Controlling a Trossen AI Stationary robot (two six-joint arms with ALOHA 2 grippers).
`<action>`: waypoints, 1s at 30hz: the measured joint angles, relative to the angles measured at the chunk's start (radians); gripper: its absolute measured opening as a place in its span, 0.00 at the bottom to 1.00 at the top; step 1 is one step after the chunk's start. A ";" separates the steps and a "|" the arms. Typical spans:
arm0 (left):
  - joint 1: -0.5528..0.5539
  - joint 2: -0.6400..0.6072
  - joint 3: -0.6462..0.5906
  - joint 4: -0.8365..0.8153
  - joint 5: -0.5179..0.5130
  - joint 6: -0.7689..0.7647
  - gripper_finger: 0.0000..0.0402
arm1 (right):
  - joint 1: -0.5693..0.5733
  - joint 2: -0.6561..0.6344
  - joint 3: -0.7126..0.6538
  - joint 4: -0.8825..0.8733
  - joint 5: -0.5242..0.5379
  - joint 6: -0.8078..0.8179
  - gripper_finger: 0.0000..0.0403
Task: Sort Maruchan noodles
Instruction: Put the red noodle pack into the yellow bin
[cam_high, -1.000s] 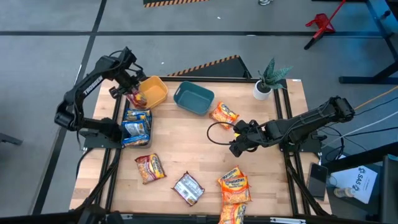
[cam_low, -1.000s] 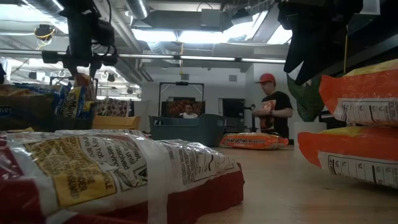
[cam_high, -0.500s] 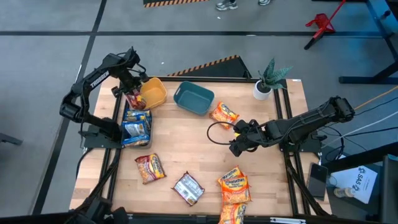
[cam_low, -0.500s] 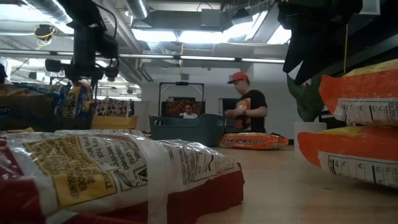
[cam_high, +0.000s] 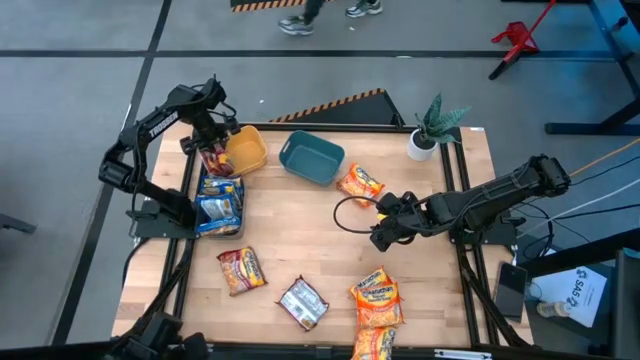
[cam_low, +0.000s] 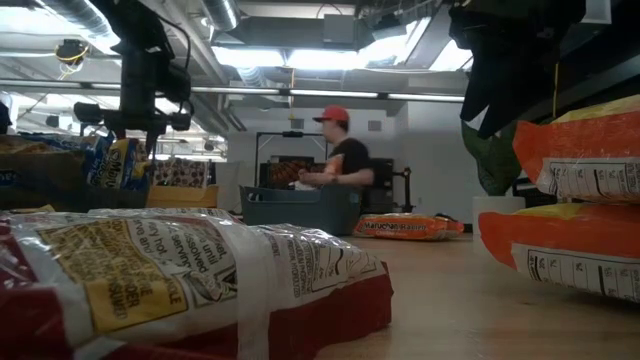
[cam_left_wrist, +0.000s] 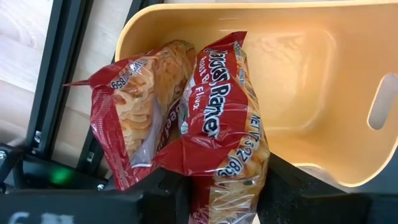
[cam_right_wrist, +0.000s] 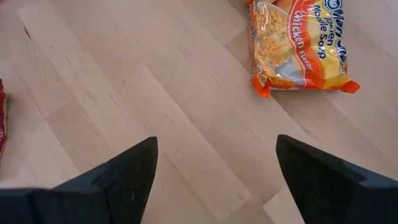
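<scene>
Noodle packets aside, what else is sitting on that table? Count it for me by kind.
Yellow bin: 1
Teal bin: 1
Potted plant: 1
Dark bin: 1
Phone: 1
Total: 5

Red ramen packet (cam_left_wrist: 217, 124) held upright at yellow bin's (cam_left_wrist: 298, 68) rim; others flat.

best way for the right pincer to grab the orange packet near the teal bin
The orange packet lies flat on the wood, clear of the teal bin. I'd bring the open right pincer straight down and pinch across its narrower width, at the middle, probably avoiding the thin crimped ends.
</scene>
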 joint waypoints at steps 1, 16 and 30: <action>0.000 0.000 0.000 0.000 -0.001 0.011 0.32 | 0.000 0.000 0.000 0.000 0.000 0.000 0.78; 0.002 -0.001 0.000 0.004 -0.065 0.145 0.43 | 0.000 0.000 0.000 0.000 0.000 0.000 0.78; 0.041 -0.087 0.007 -0.007 0.013 0.286 0.48 | 0.000 0.000 0.000 0.003 0.000 0.003 0.78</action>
